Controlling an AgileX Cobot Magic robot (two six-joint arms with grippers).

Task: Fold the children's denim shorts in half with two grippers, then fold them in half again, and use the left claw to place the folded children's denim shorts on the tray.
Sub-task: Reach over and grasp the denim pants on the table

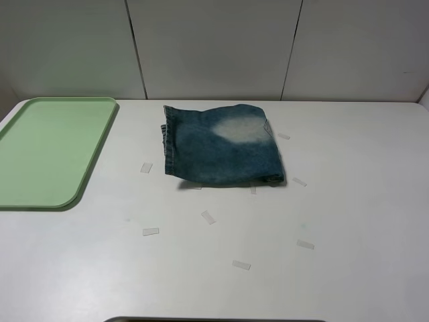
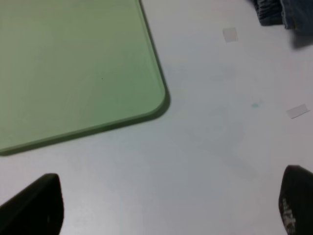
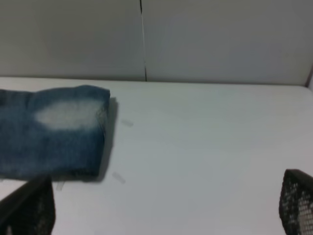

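Across the white table (image 1: 348,201) everything lies flat and apart. On my left side sits the pale green tray (image 1: 47,147), with nothing on its surface, one rounded corner toward the middle of the table. The children's denim shorts (image 1: 224,147) rest on the table toward the back wall, well apart from the tray and to its right in the high view. They are folded over on themselves into a rough rectangle, with one faded patch (image 1: 240,127) facing up and the gathered waistband (image 1: 167,137) stacked in layers at the edge nearer the tray. My left gripper (image 2: 165,205) hangs over bare table just beside the tray's rounded corner, jaws spread wide, nothing between them; one edge of the denim shows far off in its wrist view. My right gripper (image 3: 164,205) is also spread wide and holds nothing, with the shorts ahead of it and off to one finger's side, not touched. Small clear tape strips (image 1: 146,168) are scattered on the table around the shorts, several of them nearer the front edge.
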